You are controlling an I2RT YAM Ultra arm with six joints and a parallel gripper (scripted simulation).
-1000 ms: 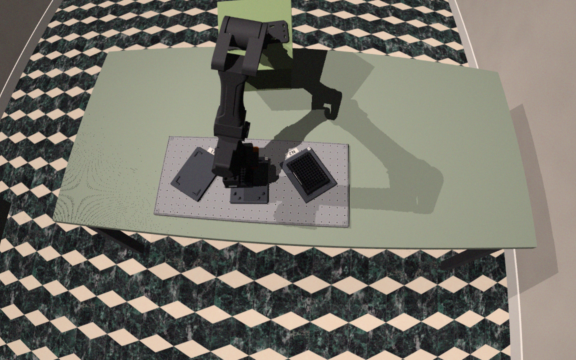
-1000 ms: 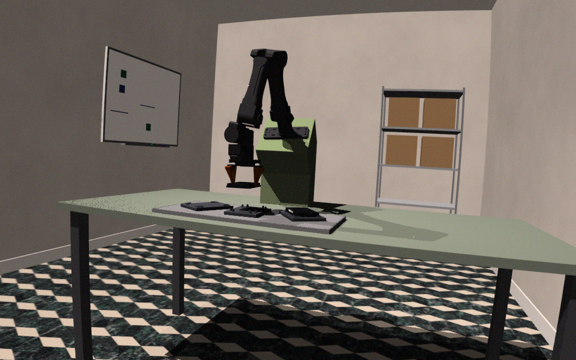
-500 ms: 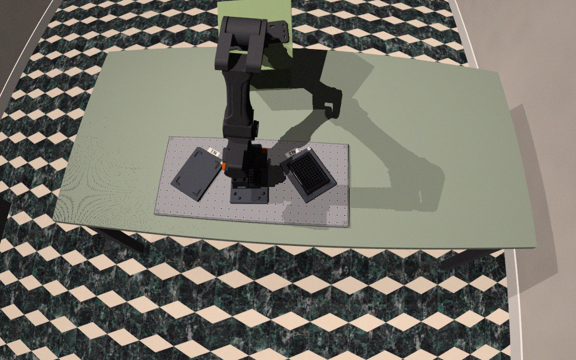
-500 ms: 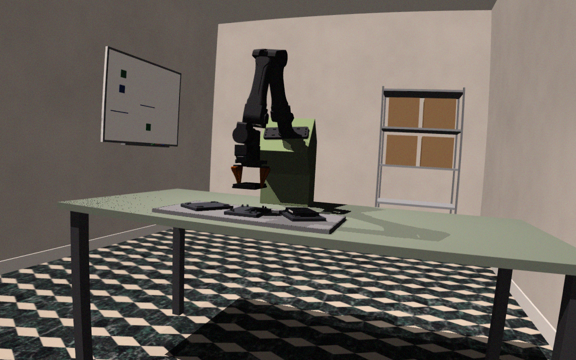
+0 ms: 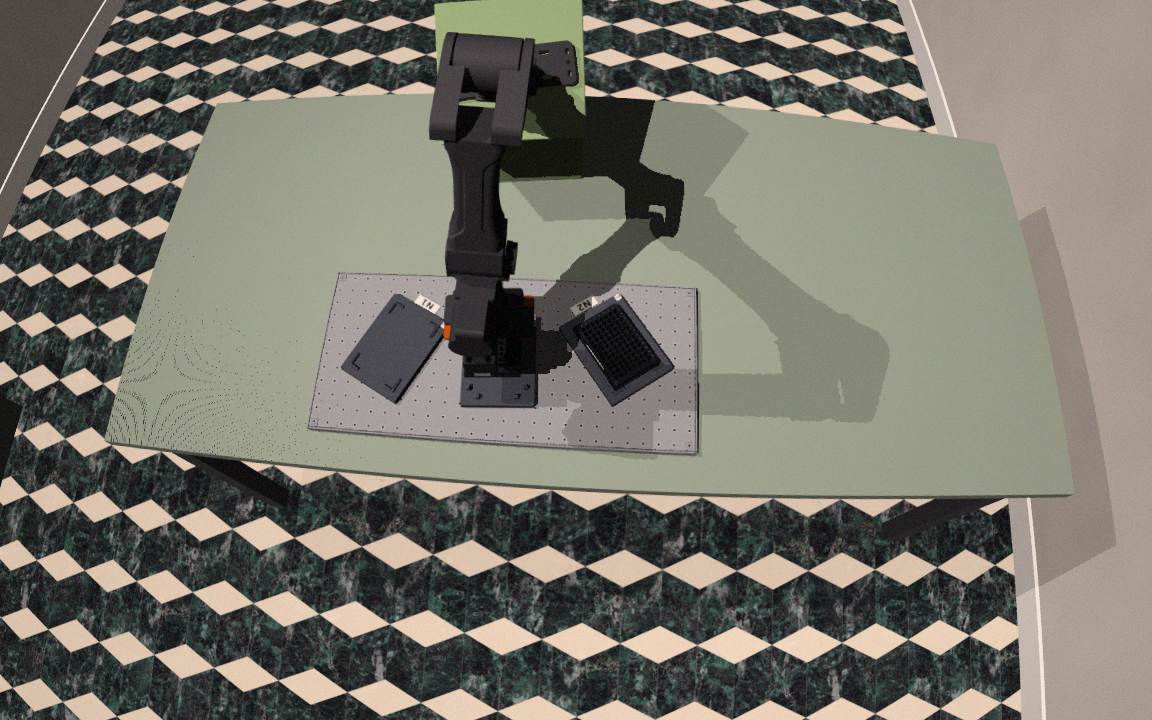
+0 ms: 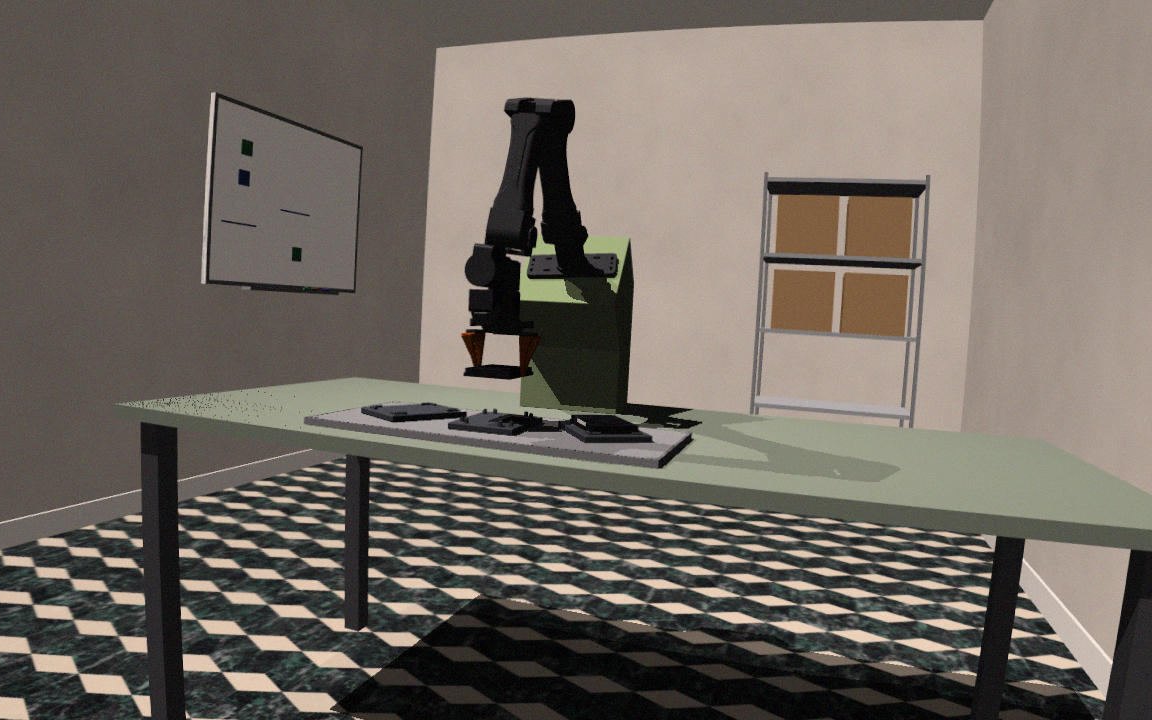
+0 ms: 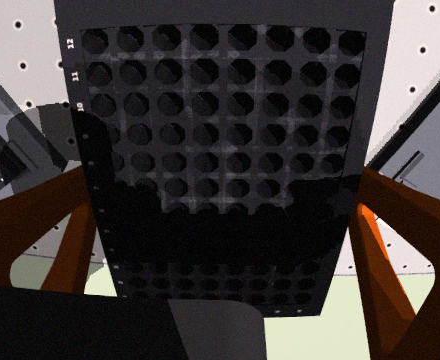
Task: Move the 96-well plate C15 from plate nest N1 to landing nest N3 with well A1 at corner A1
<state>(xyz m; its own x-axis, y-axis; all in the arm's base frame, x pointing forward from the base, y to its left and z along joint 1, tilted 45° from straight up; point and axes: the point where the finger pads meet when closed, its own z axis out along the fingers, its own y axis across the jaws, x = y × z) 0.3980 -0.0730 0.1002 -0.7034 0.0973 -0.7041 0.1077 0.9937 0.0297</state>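
My gripper (image 6: 498, 356) is shut on the black 96-well plate C15 (image 7: 220, 140), its orange fingers on the plate's two long sides. I hold the plate level, well above the deck, over the middle landing nest N3 (image 5: 498, 386). In the side view the plate (image 6: 492, 370) hangs clear above nest N3 (image 6: 498, 420). The arm hides most of N3 from above. Plate nest N1 (image 5: 394, 346) at the left holds no plate. Plate C51 (image 5: 618, 344) sits on nest N2 at the right.
The three nests stand on a grey perforated deck (image 5: 508, 420) on a green table. White labels for N1 (image 5: 427, 303) and N2 (image 5: 585, 313) lie at the deck's far side. The arm's green pedestal (image 6: 578, 326) stands behind the deck.
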